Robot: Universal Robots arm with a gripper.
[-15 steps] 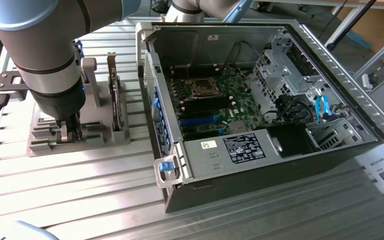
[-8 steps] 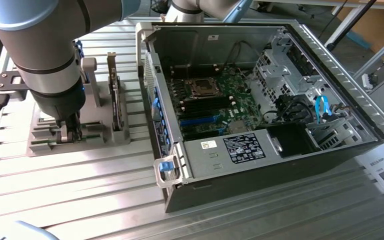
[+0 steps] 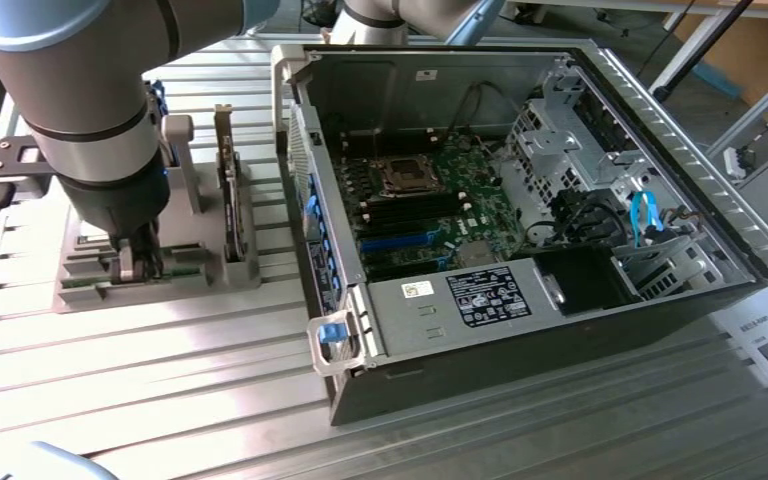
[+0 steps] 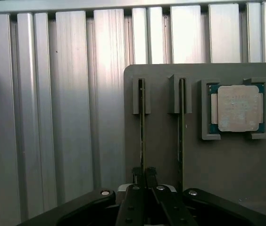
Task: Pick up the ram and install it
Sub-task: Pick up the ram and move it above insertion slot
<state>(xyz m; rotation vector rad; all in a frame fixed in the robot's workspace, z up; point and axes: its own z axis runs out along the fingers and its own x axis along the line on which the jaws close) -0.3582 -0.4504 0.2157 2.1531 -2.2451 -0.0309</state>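
Note:
The ram (image 4: 142, 132) stands on its edge in a slot of the grey holder (image 4: 227, 165), seen edge-on as a thin dark line. My gripper (image 4: 144, 172) is shut around its middle, with the black fingertips (image 4: 137, 173) pressed against both faces. A second thin stick (image 4: 181, 132) stands in the neighbouring slot. In the exterior view the gripper (image 3: 135, 268) reaches straight down into the holder (image 3: 91, 290) at the exterior view's left, well apart from the open computer case (image 3: 357, 340).
A square silver CPU (image 4: 237, 108) lies in a pocket of the holder beside the sticks. A taller card (image 3: 231, 190) stands upright in the holder near the case. The motherboard (image 3: 418, 210) lies exposed inside the case. The table is ribbed aluminium (image 3: 157, 400).

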